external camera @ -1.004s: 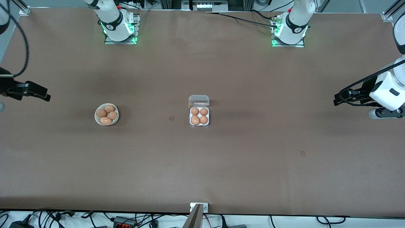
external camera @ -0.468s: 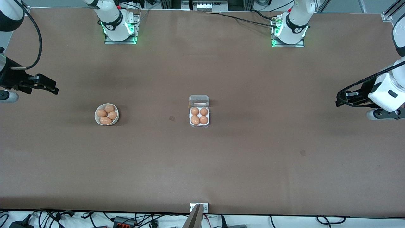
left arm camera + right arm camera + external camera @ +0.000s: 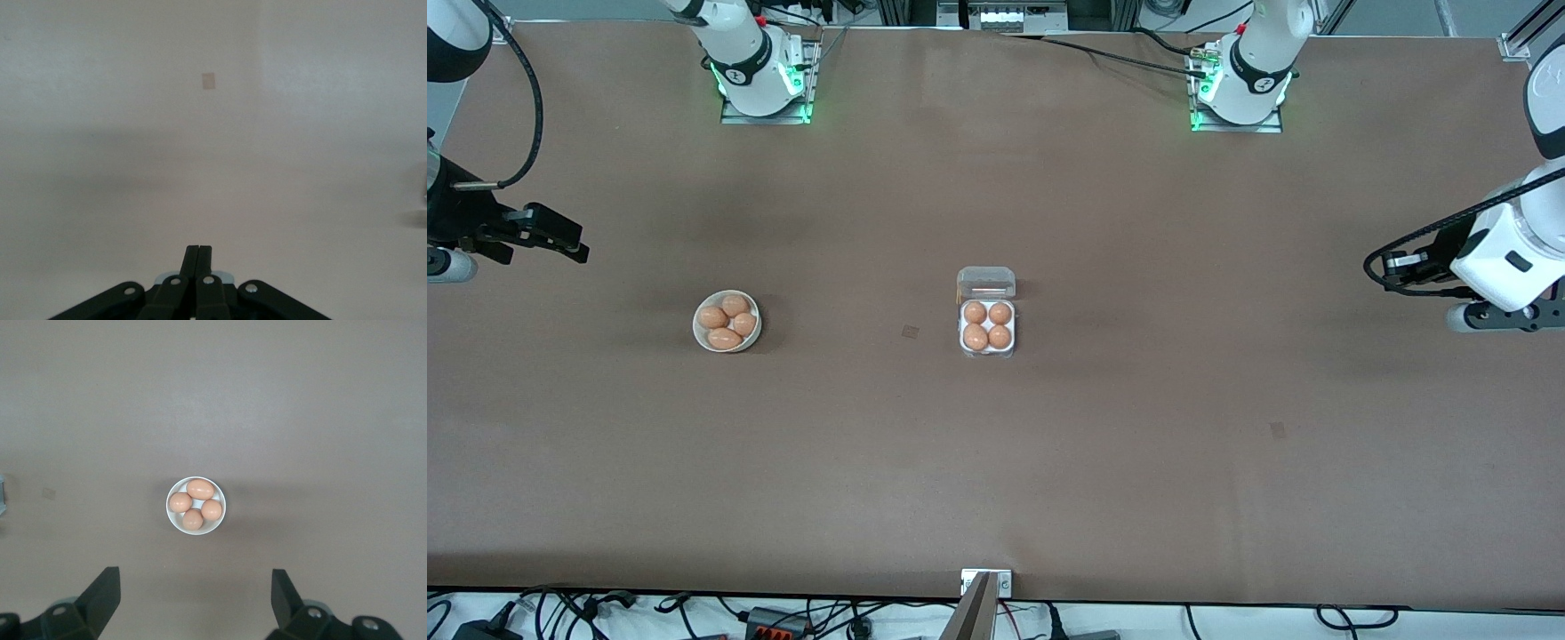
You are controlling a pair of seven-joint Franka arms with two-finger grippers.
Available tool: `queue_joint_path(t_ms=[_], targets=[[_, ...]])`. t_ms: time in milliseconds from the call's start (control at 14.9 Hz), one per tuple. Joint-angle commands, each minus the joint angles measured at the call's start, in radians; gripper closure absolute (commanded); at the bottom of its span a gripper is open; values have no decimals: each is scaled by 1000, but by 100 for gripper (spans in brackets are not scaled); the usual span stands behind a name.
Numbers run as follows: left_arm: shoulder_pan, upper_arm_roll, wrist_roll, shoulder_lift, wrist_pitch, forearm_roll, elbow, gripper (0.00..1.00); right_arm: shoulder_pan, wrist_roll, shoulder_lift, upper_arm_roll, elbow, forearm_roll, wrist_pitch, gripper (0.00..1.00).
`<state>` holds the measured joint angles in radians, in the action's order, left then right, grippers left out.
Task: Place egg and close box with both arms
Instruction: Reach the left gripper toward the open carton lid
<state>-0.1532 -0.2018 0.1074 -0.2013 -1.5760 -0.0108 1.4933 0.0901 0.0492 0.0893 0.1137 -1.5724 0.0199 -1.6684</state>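
Note:
The clear box (image 3: 987, 345) sits mid-table with its lid (image 3: 986, 283) open, standing up on the side toward the robot bases. Every cell holds an orange-brown egg (image 3: 975, 312). My right gripper (image 3: 576, 247) hangs open and empty over the right arm's end of the table, high up, on the table-end side of the white bowl (image 3: 698, 332). In the right wrist view the gripper (image 3: 193, 572) shows wide open with the bowl (image 3: 215, 523) beyond its fingers, far below. My left gripper (image 3: 1371, 267) is shut and empty over the left arm's end of the table. The left wrist view (image 3: 199, 248) shows only bare table.
The white bowl holds several more eggs (image 3: 726, 338) and sits toward the right arm's end, level with the box. Small dark marks (image 3: 910, 332) lie on the brown table. A metal bracket (image 3: 986, 582) sits at the table edge nearest the camera.
My right gripper has come in from the table's end toward the bowl, then settled. My left gripper has stayed almost in place. The box, bowl and eggs have not moved.

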Motion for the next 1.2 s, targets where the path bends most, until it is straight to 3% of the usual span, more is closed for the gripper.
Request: queue_joint_path(t_ms=[0,268,401,535,1137], targets=[[4,-2,-14,3,21,38,-10,100,-1,15,-17,-5,-6,-12,-1,0],[23,-74,-12,3,65,40,-19,100,-24,24,-17,-14,-6,-12,3,0],[41,-129,-15,2,80,40,-19,100,-99,21,-16,-101,-6,-15,6,0],[82,-166,-12,-16,82,48,-19,100,-105,23,-17,-106,-8,-15,6,0],[340,-168,236,-151,56,160,-21,96,-110,21,-23,-104,-8,-17,27,0]])
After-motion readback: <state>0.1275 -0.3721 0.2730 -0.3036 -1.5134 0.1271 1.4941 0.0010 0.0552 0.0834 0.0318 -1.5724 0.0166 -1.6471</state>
